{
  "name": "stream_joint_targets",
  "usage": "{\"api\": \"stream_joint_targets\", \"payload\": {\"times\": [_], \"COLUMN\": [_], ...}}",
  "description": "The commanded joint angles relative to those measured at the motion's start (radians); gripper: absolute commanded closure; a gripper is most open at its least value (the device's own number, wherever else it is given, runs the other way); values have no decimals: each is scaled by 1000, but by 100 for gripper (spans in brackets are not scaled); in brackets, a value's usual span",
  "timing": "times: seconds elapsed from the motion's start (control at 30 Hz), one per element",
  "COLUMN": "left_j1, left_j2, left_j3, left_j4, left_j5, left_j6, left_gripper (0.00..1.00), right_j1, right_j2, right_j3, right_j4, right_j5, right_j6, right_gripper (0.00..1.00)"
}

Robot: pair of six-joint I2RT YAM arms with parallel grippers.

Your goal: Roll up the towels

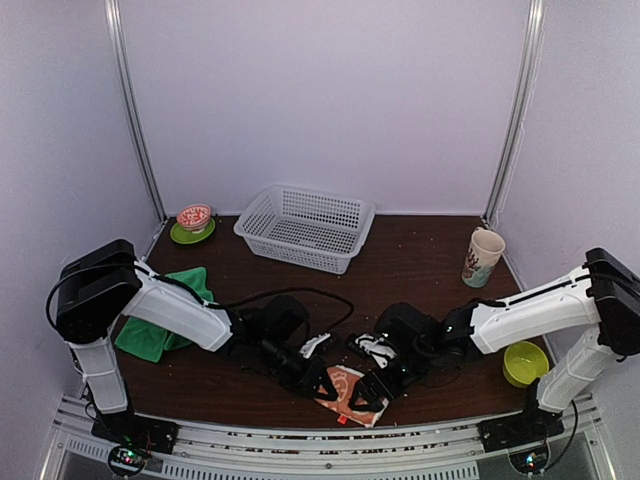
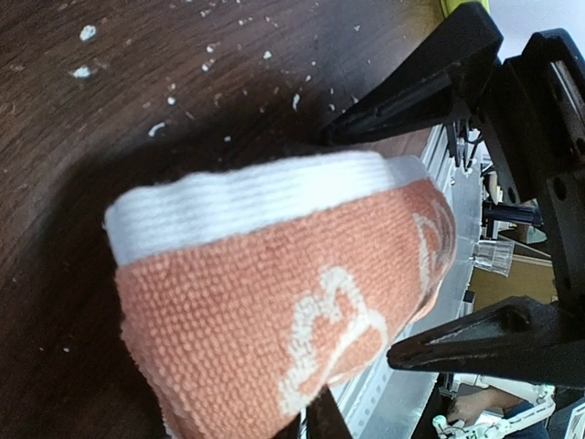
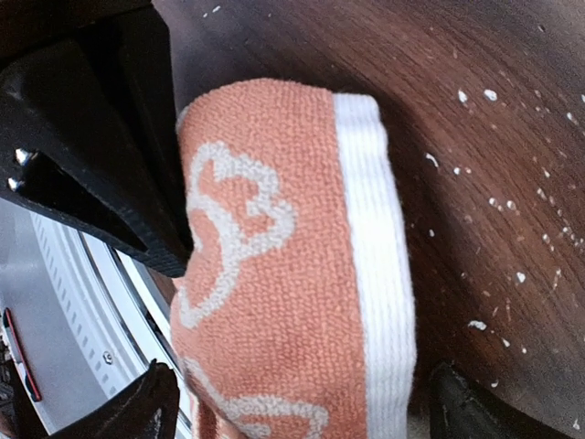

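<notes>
**Item:** small orange terry towel with white cartoon prints and a white ribbed border, folded, at the near middle of the dark brown worktop.
**Handling:** soft, light and limp; likely to slump or unroll if let go. Best taken at the thick folded edge.
**Hands:** left hand pinched narrow, apparently on the towel. Right hand spread wide, straddling it.
**Also:** larger plain green towel, crumpled, far left.

The left arm and right arm are white with black joints; the left gripper and right gripper are black, lower centre.
</notes>
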Motion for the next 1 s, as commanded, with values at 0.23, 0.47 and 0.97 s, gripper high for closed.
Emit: {"api": "stream_joint_targets", "payload": {"times": [0.23, 0.47, 0.97], "left_j1": [-2, -2, 41], "left_j2": [30, 21, -254], "left_j3": [-21, -31, 20], "left_j4": [0, 6, -252], "left_j5": [-47, -46, -120], "left_j6": [-8, -11, 60], "left_gripper": [94, 95, 94], "right_j1": [110, 144, 129], "right_j2": [144, 159, -55], "right_j3": [16, 14, -2], "right_j4": [1, 8, -54], "right_j5": [14, 57, 208], "right_j6": [32, 77, 176], "right_gripper": [19, 54, 100]}}
